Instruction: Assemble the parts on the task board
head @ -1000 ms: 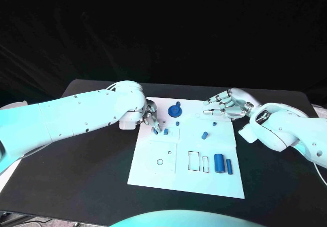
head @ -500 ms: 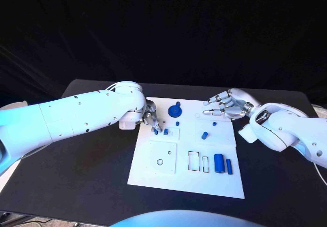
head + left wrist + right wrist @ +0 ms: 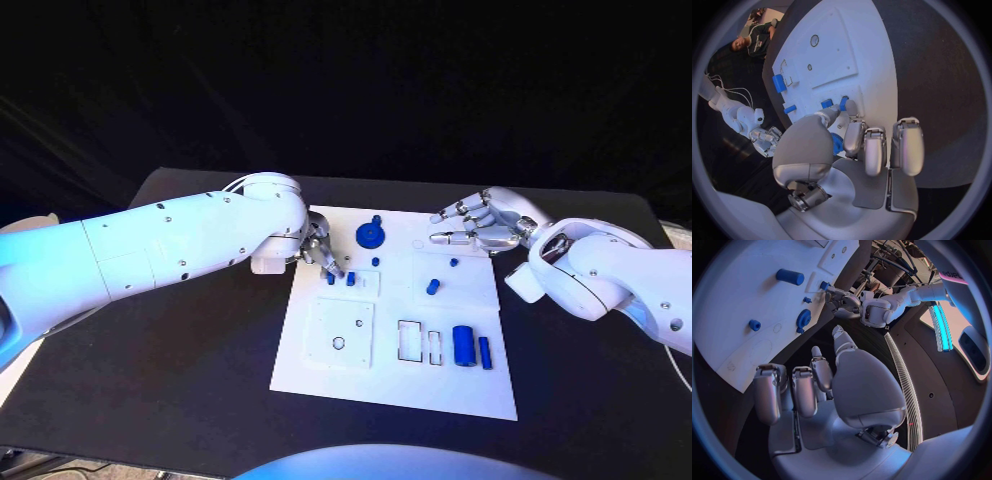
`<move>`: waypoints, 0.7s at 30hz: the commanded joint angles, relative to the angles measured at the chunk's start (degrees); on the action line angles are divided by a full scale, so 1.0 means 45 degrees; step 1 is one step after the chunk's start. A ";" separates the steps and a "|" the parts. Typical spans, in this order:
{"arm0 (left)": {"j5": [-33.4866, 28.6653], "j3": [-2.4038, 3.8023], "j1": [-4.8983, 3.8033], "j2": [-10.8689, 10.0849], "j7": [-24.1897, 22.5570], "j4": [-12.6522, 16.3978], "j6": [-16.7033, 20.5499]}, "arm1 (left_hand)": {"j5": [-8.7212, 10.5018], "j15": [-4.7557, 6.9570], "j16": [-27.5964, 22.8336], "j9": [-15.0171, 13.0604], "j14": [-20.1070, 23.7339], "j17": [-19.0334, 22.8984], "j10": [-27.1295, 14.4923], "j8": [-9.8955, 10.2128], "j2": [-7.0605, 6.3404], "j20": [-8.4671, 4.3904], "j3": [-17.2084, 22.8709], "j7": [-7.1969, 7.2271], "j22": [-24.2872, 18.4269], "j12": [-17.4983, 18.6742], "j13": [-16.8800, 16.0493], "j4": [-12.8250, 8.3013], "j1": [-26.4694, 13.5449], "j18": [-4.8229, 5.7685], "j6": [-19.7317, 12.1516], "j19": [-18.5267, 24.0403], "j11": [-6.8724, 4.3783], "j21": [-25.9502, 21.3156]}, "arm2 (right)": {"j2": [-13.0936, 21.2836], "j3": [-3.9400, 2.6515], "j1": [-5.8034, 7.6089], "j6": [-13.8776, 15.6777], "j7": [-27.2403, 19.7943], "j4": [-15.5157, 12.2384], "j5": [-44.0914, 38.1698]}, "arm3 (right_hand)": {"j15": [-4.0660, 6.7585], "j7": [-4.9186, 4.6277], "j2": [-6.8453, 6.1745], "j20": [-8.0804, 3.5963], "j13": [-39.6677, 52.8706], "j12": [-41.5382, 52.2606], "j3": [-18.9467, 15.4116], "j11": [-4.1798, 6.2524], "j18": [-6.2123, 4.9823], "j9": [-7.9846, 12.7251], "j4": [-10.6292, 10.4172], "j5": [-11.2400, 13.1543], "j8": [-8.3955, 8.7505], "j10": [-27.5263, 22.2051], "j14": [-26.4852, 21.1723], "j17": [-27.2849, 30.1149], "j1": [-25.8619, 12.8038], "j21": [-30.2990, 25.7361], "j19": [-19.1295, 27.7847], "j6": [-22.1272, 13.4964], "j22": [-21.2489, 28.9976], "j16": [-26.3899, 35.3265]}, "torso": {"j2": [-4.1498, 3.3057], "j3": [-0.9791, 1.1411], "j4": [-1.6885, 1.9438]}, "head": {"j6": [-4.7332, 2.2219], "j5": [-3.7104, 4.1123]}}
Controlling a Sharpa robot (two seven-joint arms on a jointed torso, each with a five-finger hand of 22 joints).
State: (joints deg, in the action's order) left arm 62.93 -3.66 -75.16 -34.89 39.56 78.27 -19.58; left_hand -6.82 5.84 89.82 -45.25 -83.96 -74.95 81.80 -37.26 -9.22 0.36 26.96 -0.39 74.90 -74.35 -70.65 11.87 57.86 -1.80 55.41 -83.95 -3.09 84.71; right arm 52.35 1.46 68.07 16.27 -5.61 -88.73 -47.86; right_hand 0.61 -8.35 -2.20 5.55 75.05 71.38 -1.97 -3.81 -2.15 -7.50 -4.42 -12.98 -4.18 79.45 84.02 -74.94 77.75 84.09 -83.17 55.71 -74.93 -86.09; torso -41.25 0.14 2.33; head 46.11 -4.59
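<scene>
The white task board [image 3: 346, 350] lies mid-table. My left hand [image 3: 320, 252] reaches down at its far left corner, fingertips at two small blue pegs [image 3: 330, 279] [image 3: 351, 279]. In the left wrist view one fingertip [image 3: 852, 107] touches a peg [image 3: 843, 103]; whether it is gripped is unclear. A blue gear [image 3: 371, 234] sits just beyond. My right hand [image 3: 483, 225] hovers over the board's far right corner, fingers apart and empty. A blue cylinder [image 3: 463, 343] and a slim blue bar [image 3: 486, 352] lie at the near right.
More small blue pieces [image 3: 433, 286] [image 3: 453, 262] [image 3: 376, 261] stand mid-board. Cut-out slots [image 3: 411, 342] and a square plate [image 3: 342, 332] occupy the near half. Black tabletop [image 3: 188, 350] surrounds the board. The right wrist view has the gear [image 3: 803, 318] and the left hand [image 3: 842, 302].
</scene>
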 commanded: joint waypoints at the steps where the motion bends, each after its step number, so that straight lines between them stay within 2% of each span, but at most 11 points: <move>1: -0.0116 -0.0113 0.0165 -0.0030 0.0811 0.0016 -0.0397 | -0.0004 0.0109 0.0040 -0.0045 -0.1342 -0.3345 -0.0013 0.0066 -0.0097 -0.0069 -0.0388 0.0013 0.2420 -0.0082 -0.0004 0.0208 -0.0039 0.0088 0.0102 -0.0840 -0.0070 0.0098 | -0.0007 0.0000 -0.0009 -0.0174 -0.0080 -0.0016 -0.0098 | 0.0047 -0.0016 0.0130 -0.0053 0.0048 -0.0042 -0.0062 0.0088 -0.0160 -0.0018 0.0023 -0.0048 -0.0012 -0.0031 0.0973 -0.1814 0.0041 -0.0058 0.0081 0.0080 -0.0516 0.0088 | 0.0006 -0.0007 0.0003 | -0.0005 -0.0003; 10: -0.0180 -0.0111 0.0170 -0.0159 0.0790 0.0089 -0.0214 | -0.0034 0.0112 0.0040 -0.0137 -0.1342 -0.3345 -0.0017 0.0165 -0.0224 -0.0076 -0.1309 0.0013 0.2434 -0.0082 0.0005 0.0781 0.0192 0.0088 0.0173 -0.0845 -0.0071 0.0094 | -0.0010 0.0000 -0.0009 -0.0181 -0.0087 -0.0004 -0.0098 | 0.0047 -0.0016 0.0131 -0.0053 0.0044 -0.0047 -0.0071 0.0088 -0.0161 -0.0018 0.0026 -0.0050 -0.0010 -0.0034 0.0973 -0.1811 0.0043 -0.0060 0.0082 0.0077 -0.0513 0.0090 | -0.0010 -0.0010 0.0000 | -0.0024 -0.0010; 16: -0.0341 -0.0064 0.0183 -0.0410 0.0732 0.0315 0.0430 | -0.0046 0.0109 0.0040 -0.0201 -0.1342 -0.3345 -0.0005 0.0227 -0.0271 -0.0077 -0.2091 0.0011 0.2454 -0.0104 -0.0014 0.1070 0.0259 0.0092 0.0227 -0.0855 -0.0070 0.0102 | -0.0022 0.0000 -0.0010 -0.0190 -0.0092 0.0008 -0.0098 | 0.0047 -0.0016 0.0131 -0.0053 0.0044 -0.0047 -0.0071 0.0088 -0.0161 -0.0018 0.0026 -0.0050 -0.0010 -0.0034 0.0973 -0.1811 0.0043 -0.0060 0.0082 0.0077 -0.0513 0.0090 | -0.0003 -0.0007 -0.0004 | -0.0040 -0.0015; 21: -0.0671 -0.0005 0.0186 -0.0724 0.0659 0.0576 0.1287 | -0.0067 0.0112 0.0040 -0.0213 -0.1342 -0.3345 -0.0021 0.0249 -0.0203 -0.0079 -0.2230 0.0014 0.2418 -0.0073 0.0029 0.1080 0.0254 0.0079 0.0229 -0.0835 -0.0072 0.0056 | -0.0029 0.0000 -0.0010 -0.0197 -0.0094 0.0021 -0.0098 | 0.0047 -0.0016 0.0131 -0.0053 0.0044 -0.0047 -0.0071 0.0088 -0.0161 -0.0018 0.0026 -0.0050 -0.0010 -0.0034 0.0973 -0.1811 0.0043 -0.0060 0.0082 0.0077 -0.0513 0.0090 | 0.0003 -0.0002 0.0002 | -0.0055 -0.0022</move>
State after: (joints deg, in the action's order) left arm 61.59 -3.55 -74.59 -37.78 39.27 80.68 -16.66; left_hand -6.82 5.84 89.82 -46.12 -83.96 -74.93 81.80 -36.31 -10.28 0.28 17.35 -0.19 74.90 -74.74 -70.64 16.74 58.94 -1.79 56.01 -84.03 -3.08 84.98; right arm 52.28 1.46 68.07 16.22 -5.63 -88.63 -47.87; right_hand 0.61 -8.36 -2.20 5.34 75.05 71.39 -1.96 -3.81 -2.16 -7.49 -4.42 -12.98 -4.18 79.45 84.02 -74.93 77.75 84.09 -82.96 55.71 -74.92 -85.86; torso -41.25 0.10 2.32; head 45.91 -4.67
